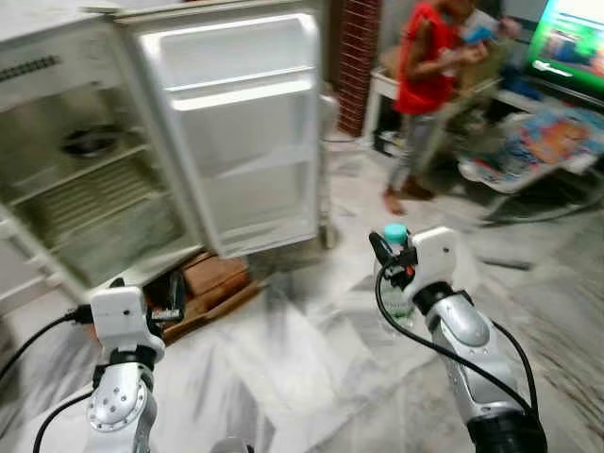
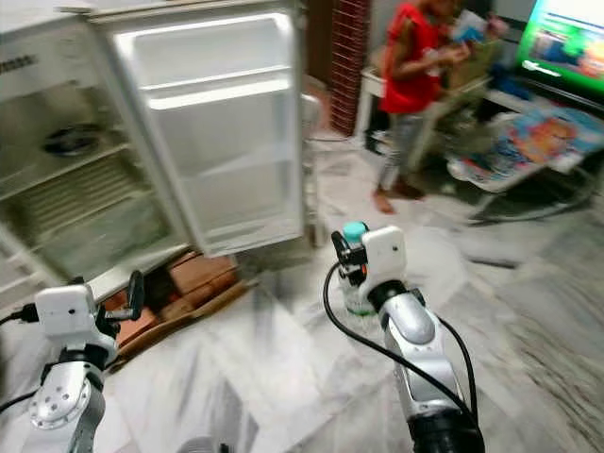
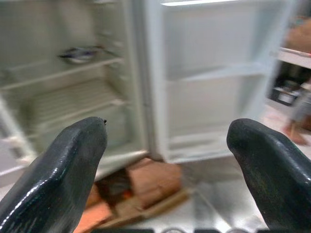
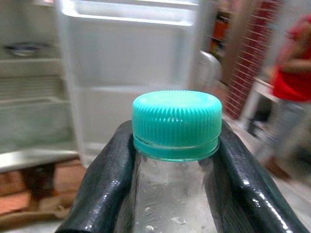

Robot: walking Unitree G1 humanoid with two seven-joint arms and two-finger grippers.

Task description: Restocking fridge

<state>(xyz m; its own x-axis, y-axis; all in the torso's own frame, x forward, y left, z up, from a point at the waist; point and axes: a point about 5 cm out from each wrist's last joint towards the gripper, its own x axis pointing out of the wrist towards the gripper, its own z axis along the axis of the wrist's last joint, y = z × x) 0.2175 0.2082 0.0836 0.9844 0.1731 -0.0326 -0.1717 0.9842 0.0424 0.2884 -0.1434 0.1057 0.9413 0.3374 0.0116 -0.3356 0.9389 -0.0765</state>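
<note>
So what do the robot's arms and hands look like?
Both arms are shiny silver tubes with white boxy blocks at the wrists and black cables looping alongside. The left hand and the right hand each have two long, glossy black fingers with rounded tips. The left arm has a round silver joint with small holes.

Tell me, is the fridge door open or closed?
Open. The fridge door is swung wide, so its bare inner racks face out and the fridge shelves show, with a dark dish on one.

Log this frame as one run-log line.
right gripper: shut on bottle neck, teal cap up | left gripper: open, empty | fridge: door open | person: behind right
</note>
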